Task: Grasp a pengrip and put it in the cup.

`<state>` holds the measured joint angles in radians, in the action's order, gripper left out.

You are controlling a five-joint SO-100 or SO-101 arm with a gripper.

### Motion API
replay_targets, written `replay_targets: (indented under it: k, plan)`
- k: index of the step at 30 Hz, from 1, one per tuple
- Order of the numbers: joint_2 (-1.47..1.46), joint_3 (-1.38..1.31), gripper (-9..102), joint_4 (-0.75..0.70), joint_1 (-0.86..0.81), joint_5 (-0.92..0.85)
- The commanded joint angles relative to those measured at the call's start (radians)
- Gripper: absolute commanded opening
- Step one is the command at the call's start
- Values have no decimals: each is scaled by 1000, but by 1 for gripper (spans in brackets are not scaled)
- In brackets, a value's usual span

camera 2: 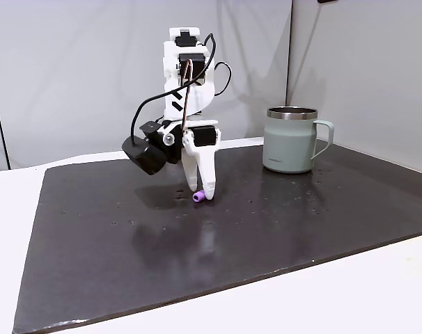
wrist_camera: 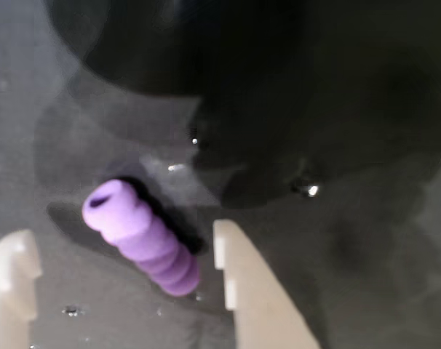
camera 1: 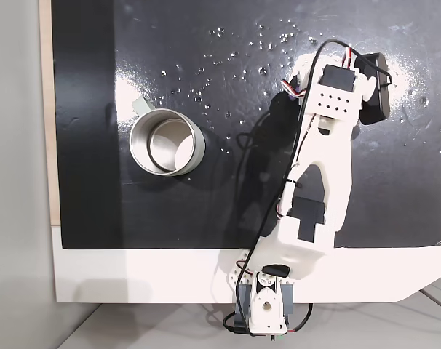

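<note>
The pengrip [wrist_camera: 142, 237] is seen lying on the dark mat [camera 2: 280, 229], well apart from the empty cup [camera 2: 289, 140], bracketed but not yet gripped by the 2 parted fingers [wrist_camera: 242, 291] of the gripper [wrist_camera: 122, 276], so grasping and delivery are left.

Ribbed light-purple pengrip [wrist_camera: 140, 236] lies flat on the dark mat, hollow end showing; silver cup [camera 1: 167, 142] upright, well apart.
</note>
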<state>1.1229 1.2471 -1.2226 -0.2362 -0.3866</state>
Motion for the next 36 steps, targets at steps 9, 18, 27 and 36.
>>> replay_targets:
  k: [9,18,27,36]
  plan:
    - [-72,-91,11,-5,14,-17]
    - [-38,-91,0,-14,-9,-9]
    - [169,-230,0,-209,29,49]
    - [296,-463,0,-460,163,112]
